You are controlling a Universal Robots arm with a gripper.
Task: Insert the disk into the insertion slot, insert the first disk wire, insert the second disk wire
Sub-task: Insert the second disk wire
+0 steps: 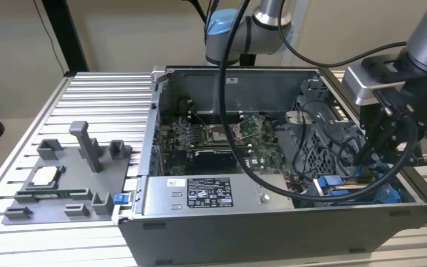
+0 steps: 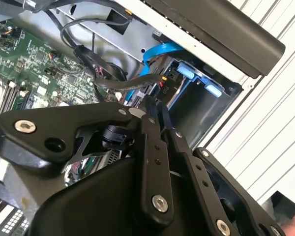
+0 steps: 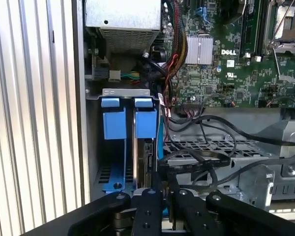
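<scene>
Standing in insertion slot (image 3: 113, 123), disk (image 3: 146, 152) under jaws.

The disk (image 3: 146, 152), a thin silver-grey drive held in a bright blue frame, stands on edge inside the insertion slot (image 3: 113, 147), seated deep between the blue rails with its blue tab uppermost. The insertion slot (image 1: 362, 186) is a narrow grey bay at the computer case's corner toward the exterior view's right, beside the perforated cage.
</scene>
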